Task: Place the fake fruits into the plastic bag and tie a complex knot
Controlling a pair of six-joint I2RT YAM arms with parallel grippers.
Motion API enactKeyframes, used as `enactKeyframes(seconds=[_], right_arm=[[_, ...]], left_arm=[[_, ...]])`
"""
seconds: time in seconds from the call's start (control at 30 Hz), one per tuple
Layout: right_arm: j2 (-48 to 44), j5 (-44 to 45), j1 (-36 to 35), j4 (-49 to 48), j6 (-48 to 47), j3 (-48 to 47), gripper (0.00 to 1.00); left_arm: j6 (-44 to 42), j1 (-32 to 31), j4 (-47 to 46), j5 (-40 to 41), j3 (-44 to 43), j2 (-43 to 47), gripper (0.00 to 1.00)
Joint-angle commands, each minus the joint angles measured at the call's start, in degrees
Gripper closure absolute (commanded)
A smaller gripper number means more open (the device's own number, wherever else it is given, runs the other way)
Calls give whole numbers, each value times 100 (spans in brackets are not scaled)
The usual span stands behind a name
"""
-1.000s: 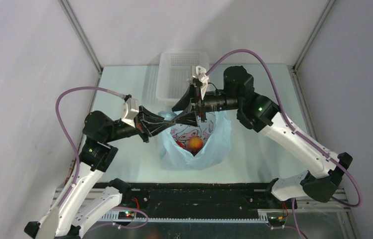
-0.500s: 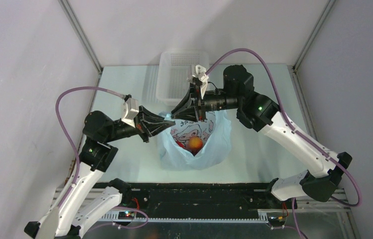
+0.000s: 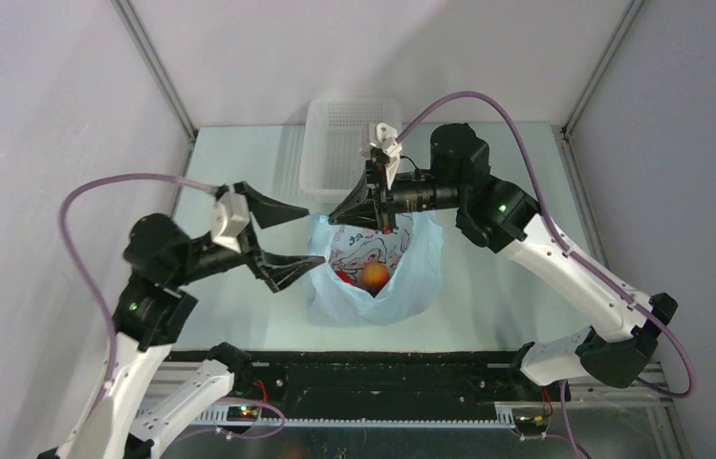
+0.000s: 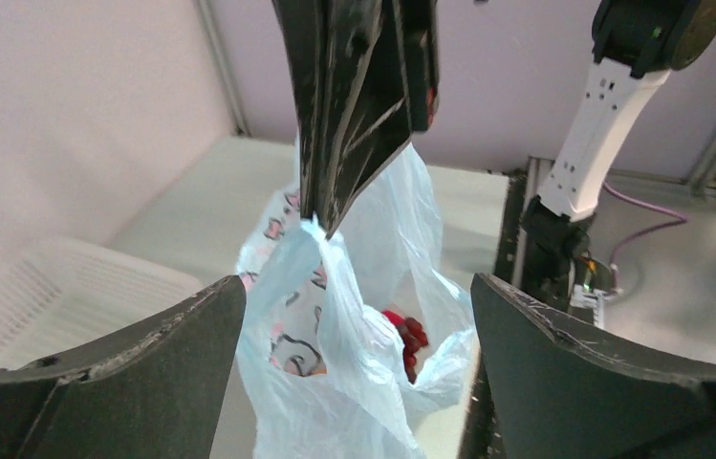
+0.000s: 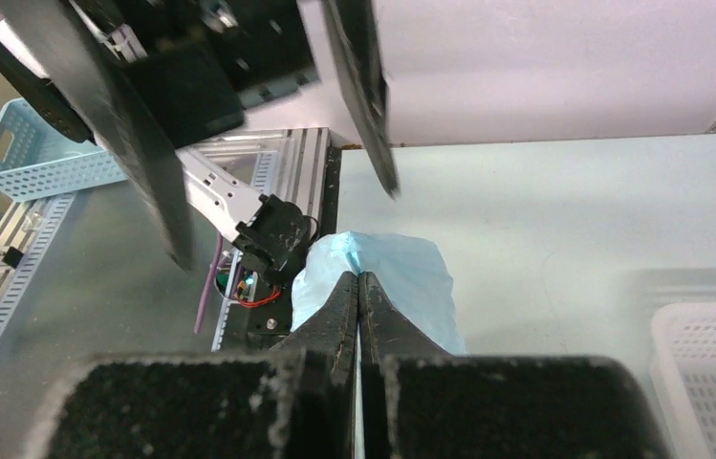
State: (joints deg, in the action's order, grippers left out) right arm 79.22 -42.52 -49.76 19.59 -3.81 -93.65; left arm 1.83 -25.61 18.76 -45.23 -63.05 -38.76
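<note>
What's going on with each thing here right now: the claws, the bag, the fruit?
Left gripper: open wide, holding nothing.
Right gripper: shut on the bag's edge.
Bag: untied, mouth open, one edge held up.
Fruits: inside the bag.
Basket: upright, nothing visible inside.

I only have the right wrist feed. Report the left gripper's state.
Observer: The left gripper is wide open and holds nothing. In its own wrist view the plastic bag sits in the gap between its fingers.
Operator: Confirm what the right one is pinching.
Observer: The right gripper is shut on the bag's top edge and holds that side up.
Operator: Tell me what's inside.
Observer: From above, the bag's mouth is open and an orange-peach fruit shows inside. The left wrist view also shows dark-red grapes in it.
</note>
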Motion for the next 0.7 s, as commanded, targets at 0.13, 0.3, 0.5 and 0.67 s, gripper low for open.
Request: enactKeyframes(seconds=[0.13,0.3,0.5,0.67], right_arm=[[-311,-241,94,18,-62,-301,100],[-426,-351,162,72,-2,-339,100],[-471,-362,232,215,-20,-402,100],[-516,-223,247,195,-11,-378,100]], left_arm=[[-499,-10,281,-551,-812,-485,1],[-282,-6,-55,-973,-982,-1030,1],[619,-15,-1163,-1346,-678,-1423,1],[1396,-75,-2224,-1573,-154,-1435,6]])
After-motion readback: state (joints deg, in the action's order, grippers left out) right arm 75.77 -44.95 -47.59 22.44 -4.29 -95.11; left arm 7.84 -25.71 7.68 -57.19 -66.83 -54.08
